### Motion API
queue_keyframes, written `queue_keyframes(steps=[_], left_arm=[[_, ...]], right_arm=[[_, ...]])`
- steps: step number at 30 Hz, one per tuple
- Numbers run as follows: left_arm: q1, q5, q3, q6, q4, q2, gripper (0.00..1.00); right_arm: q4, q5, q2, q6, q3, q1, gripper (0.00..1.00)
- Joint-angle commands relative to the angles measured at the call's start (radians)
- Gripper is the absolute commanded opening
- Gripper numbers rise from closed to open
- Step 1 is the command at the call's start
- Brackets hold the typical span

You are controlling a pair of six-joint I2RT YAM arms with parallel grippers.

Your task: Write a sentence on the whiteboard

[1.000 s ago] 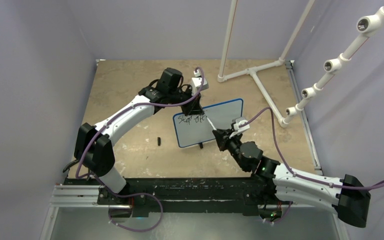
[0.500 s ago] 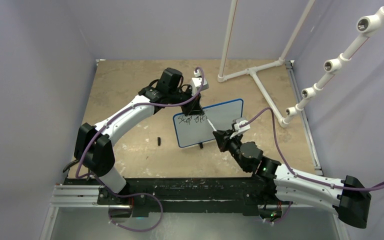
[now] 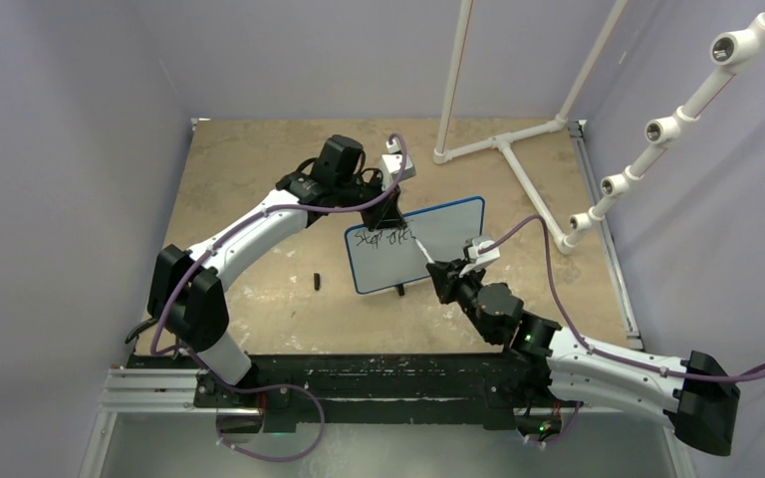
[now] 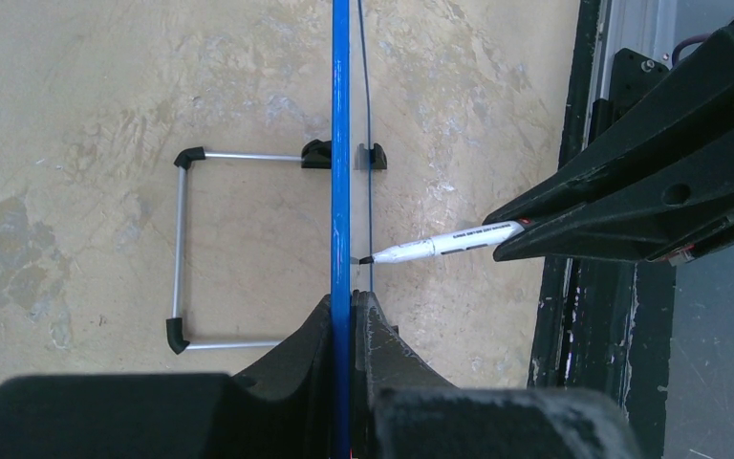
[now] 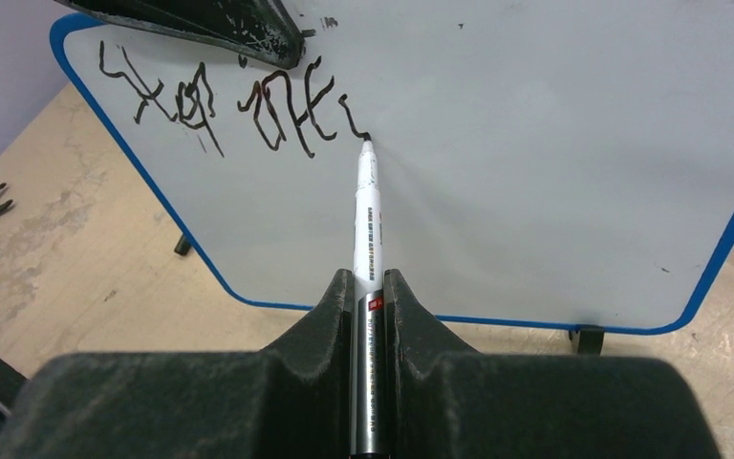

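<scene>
The small white whiteboard (image 3: pixel 453 227) with a blue rim stands on the tan table (image 3: pixel 249 189), in the middle of the top view. The left hand (image 3: pixel 386 214) pinches its top edge. The right hand (image 5: pixel 368 282) grips a thin white marker (image 5: pixel 367 210). The marker's black tip touches the board at the end of the black scribbled sentence (image 5: pixel 239 96).

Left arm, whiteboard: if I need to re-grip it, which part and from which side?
Take the whiteboard by its thin blue top rim, coming in at a slant from above, one finger on each face, as the left gripper does now. It stands upright on feet with that edge uppermost; stay clear of the marker.
</scene>
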Motion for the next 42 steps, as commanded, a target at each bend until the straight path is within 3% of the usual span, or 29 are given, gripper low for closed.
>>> queue_keyframes(steps=[1, 42], left_arm=[[-0.010, 0.024, -0.016, 0.040, -0.061, 0.006, 0.00], [-0.010, 0.029, -0.017, 0.041, -0.065, 0.006, 0.00]], right_arm=[[-0.001, 0.065, -0.014, -0.003, 0.019, -0.004, 0.00], [0.128, 0.022, 0.046, -0.099, 0.061, -0.004, 0.00]])
